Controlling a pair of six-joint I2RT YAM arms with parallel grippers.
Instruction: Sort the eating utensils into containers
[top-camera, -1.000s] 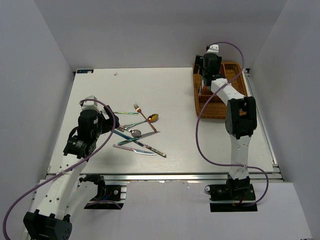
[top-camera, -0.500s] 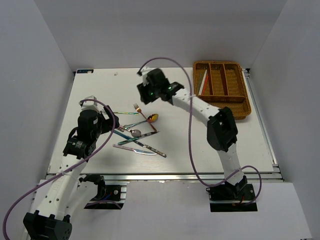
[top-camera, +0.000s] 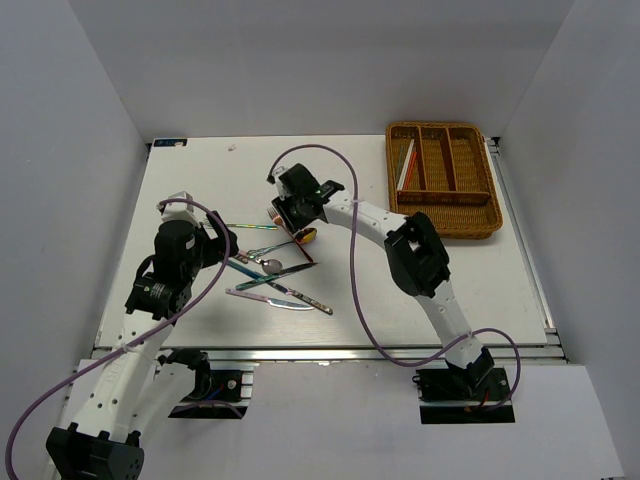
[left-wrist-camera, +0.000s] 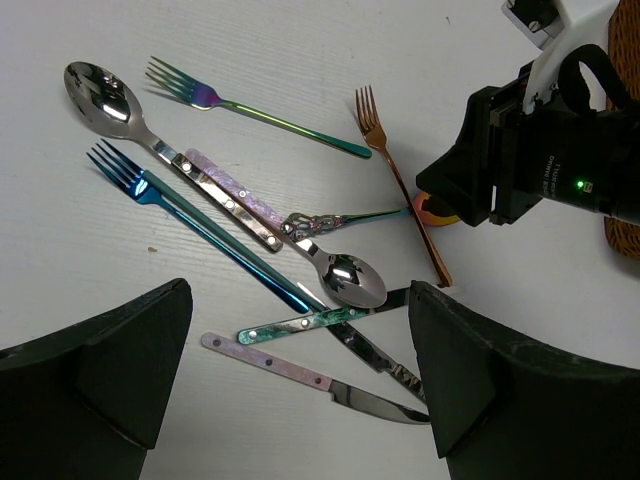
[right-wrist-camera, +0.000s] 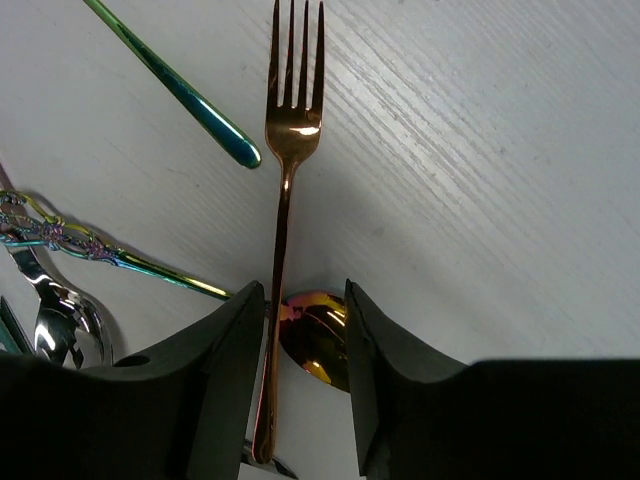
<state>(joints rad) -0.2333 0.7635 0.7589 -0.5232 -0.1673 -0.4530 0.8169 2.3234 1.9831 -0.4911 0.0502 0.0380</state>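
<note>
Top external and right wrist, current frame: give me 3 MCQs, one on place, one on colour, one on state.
1. The wicker tray sits at the table's:
A. far right corner
B. near left corner
C. centre

2. The fork under the right gripper is:
A. blue
B. copper-gold
C. white

3. The right gripper is:
A. shut on the fork
B. shut on a chopstick
C. open, holding nothing

Key:
1 A, the top view shows it against the far right edge.
2 B, the right wrist view shows copper tines and handle.
3 C, its fingers stand apart and grip nothing.
</note>
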